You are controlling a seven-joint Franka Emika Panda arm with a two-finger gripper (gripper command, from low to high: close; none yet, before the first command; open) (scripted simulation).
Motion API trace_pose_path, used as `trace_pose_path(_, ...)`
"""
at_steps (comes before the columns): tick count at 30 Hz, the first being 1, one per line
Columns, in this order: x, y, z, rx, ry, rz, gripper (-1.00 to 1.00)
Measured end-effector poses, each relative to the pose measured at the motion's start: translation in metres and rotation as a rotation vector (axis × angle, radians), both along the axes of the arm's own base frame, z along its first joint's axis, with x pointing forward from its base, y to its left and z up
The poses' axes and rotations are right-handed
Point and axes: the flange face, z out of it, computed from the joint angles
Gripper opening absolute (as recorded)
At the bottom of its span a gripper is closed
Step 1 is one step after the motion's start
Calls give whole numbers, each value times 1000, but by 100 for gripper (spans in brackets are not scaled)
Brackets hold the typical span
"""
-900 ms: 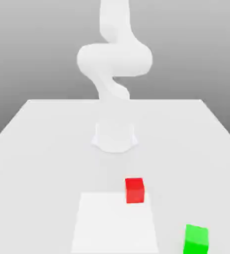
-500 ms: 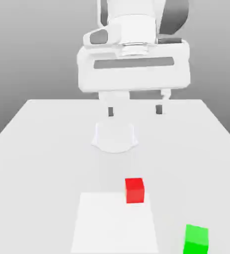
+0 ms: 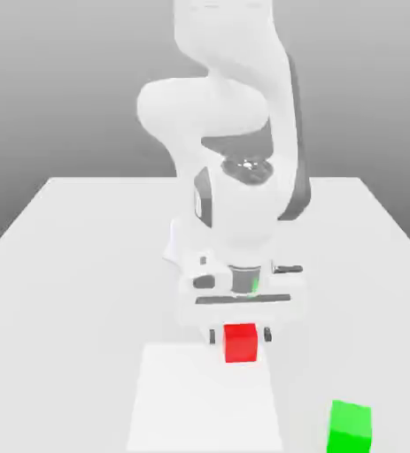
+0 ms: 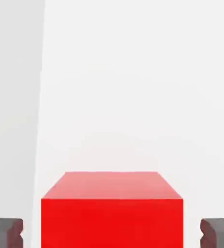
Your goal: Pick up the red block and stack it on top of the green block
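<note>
The green block (image 3: 350, 426) sits at the surface's (image 3: 66, 292) near edge, toward the exterior view's right. Farther in, the unmarked red block (image 3: 240, 342) rests mid-surface, between the spread fingers (image 4: 7, 231) of the released end effector (image 3: 240, 335), gaps either side.

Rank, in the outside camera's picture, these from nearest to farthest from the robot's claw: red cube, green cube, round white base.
1. Red block: between the gripper fingers.
2. Round arm base: behind the gripper.
3. Green block: toward the exterior view's lower right.
</note>
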Motion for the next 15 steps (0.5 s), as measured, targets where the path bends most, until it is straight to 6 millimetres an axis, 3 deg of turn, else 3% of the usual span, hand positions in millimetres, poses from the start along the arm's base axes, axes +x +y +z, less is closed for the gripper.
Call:
trace_pose_path(4, 0, 0, -1, 0, 0, 0, -100)
trace_pose_path(12, 0, 0, 56, -1, 0, 1, -100)
trace_pose_path(15, 18, 9, 65, -22, 0, -22, -100)
